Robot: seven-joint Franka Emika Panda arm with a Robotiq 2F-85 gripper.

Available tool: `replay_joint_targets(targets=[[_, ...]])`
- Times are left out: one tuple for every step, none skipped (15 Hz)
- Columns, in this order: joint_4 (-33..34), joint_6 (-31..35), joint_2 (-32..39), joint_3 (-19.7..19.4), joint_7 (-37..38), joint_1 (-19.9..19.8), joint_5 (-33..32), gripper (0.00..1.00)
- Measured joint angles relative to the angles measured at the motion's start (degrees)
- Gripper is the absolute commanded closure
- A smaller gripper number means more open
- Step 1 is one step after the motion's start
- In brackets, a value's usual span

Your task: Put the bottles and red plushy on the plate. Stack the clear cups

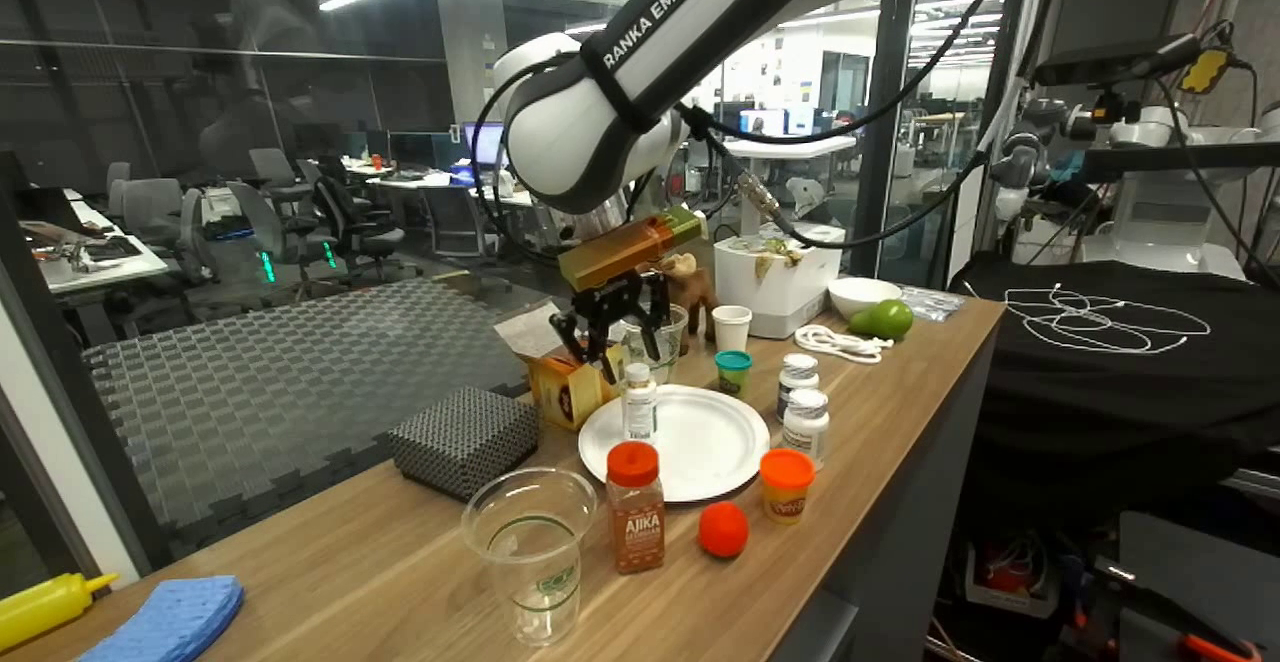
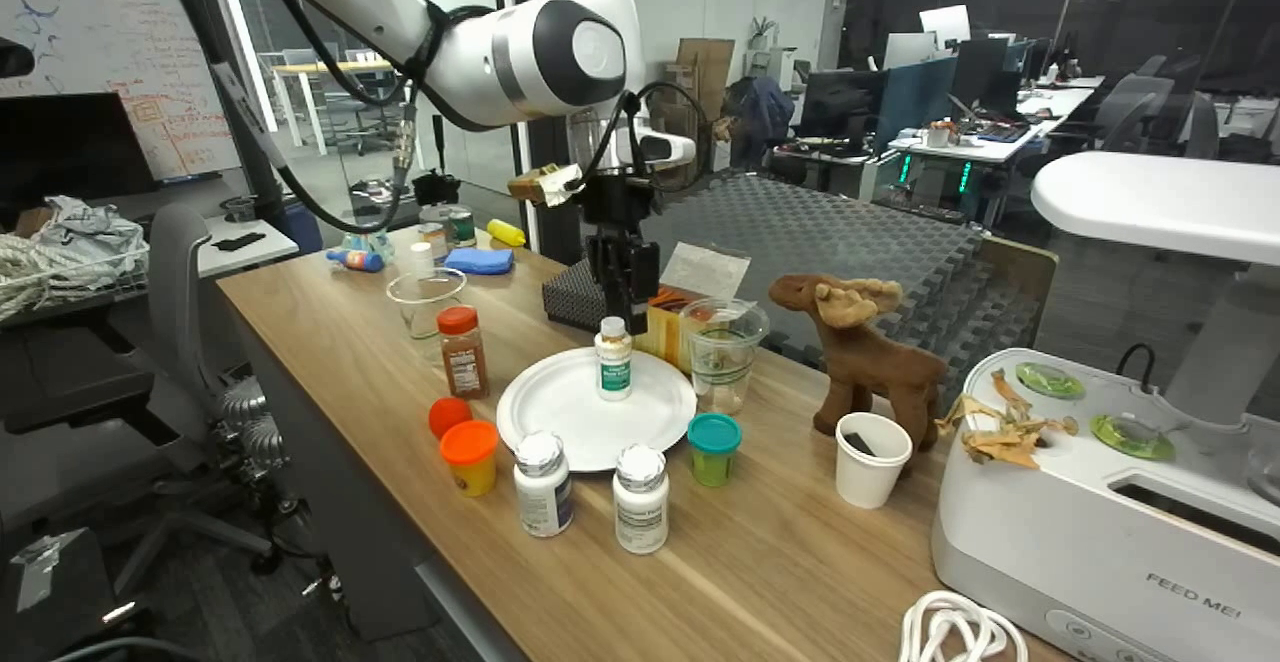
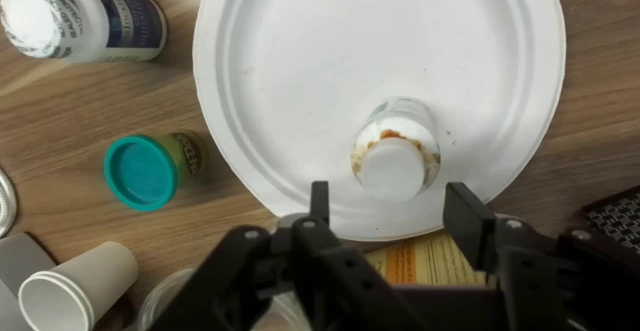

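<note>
On the wood-grained countertop [image 2: 790, 592], one round white plate [image 3: 325, 71] bears one white-capped pale bottle [image 3: 395, 168], upright; the black gripper [image 3: 389, 204] hangs near it, jaws spread. Only the exterior views show one round red plushy [image 1: 722, 529] and one amber-brown red-capped bottle [image 1: 636, 517] beside the plate. Also off it: two stout white bottles [image 2: 543, 502] [image 2: 640, 517]; two clear plastic cups [image 2: 425, 312] [image 2: 724, 372], apart.

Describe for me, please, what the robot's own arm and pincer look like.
The arm is white with black sections, and carries white lettering reading RANKA EMIKA beside a black strap. Black cables hang from it. The pincer is black, with two jointed fingers that have flat, blocky tips. A brownish box shows above it.
</note>
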Motion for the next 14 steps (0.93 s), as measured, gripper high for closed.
replay_joint_targets(targets=[[-0.67,0.69,-0.57,-0.01,0.38,-0.22,0.05,0.01],[-1.36,1.26,-1.28,-0.03,0.81,-0.43,0.08,0.00],[-2.13,1.82,-2.16,-0.05,1.27,-0.64,0.11,0.00],[-2.87,2.17,-3.17,-0.08,1.73,-0.79,0.11,0.00],[-3.69,2.45,-4.35,-0.13,2.18,-0.89,0.11,0.00],[-4.57,2.56,-5.68,-0.13,2.55,-0.95,0.16,0.00],[-5.55,2.57,-7.15,-0.12,2.83,-0.95,0.52,0.00],[-6.66,2.57,-8.81,-0.02,3.02,-0.94,1.00,0.00],[-7.89,2.64,-10.50,0.12,3.33,-0.94,1.19,0.01],[-9.25,2.82,-12.18,0.27,3.56,-0.93,1.20,0.00],[-10.79,3.14,-13.83,0.41,3.65,-0.93,1.20,0.00],[-12.46,3.58,-15.35,0.52,3.65,-0.94,1.20,0.00],[-14.38,4.23,-16.81,0.61,3.65,-0.95,1.23,0.00],[-16.35,4.97,-18.16,0.70,3.65,-1.00,1.38,0.00]])
